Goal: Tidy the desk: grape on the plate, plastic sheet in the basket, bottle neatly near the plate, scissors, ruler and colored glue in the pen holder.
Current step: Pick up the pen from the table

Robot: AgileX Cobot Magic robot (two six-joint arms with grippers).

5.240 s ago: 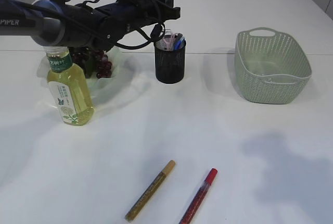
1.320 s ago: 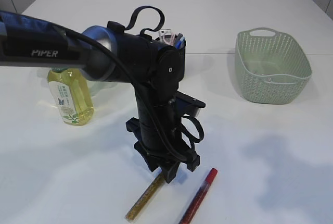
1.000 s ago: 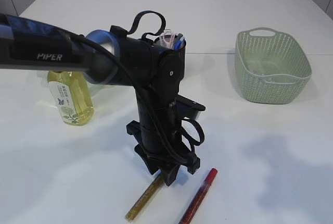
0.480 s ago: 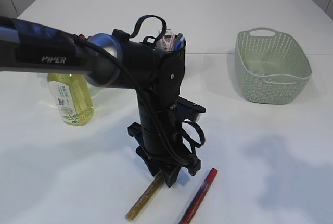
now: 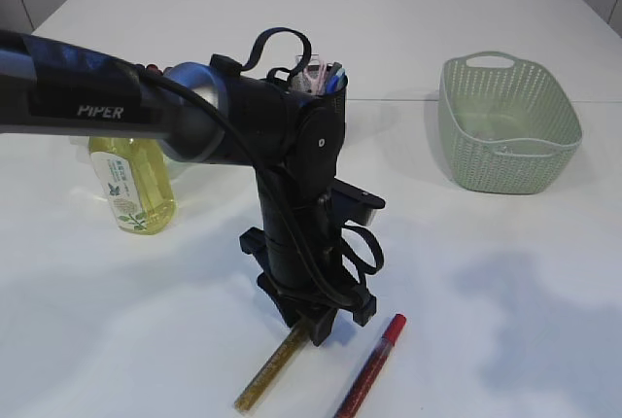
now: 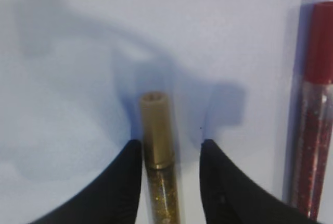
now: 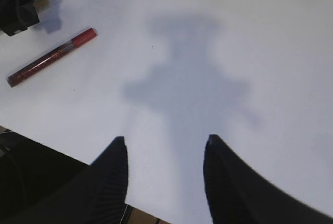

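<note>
The left gripper (image 6: 170,156) straddled the gold glue pen (image 6: 157,151), jaws apart, not yet clamped. The red glue pen (image 5: 371,366) lay near, unstowed. The right gripper (image 7: 164,151) hung open and empty.

Black left arm (image 5: 282,175) hides the cap end of the gold glitter glue pen (image 5: 260,379) and most of the black mesh pen holder (image 5: 337,99); red glitter glue pen (image 6: 312,130) cut off by frame edge; yellow drink bottle (image 5: 131,185) top hidden; label text unreadable.
</note>
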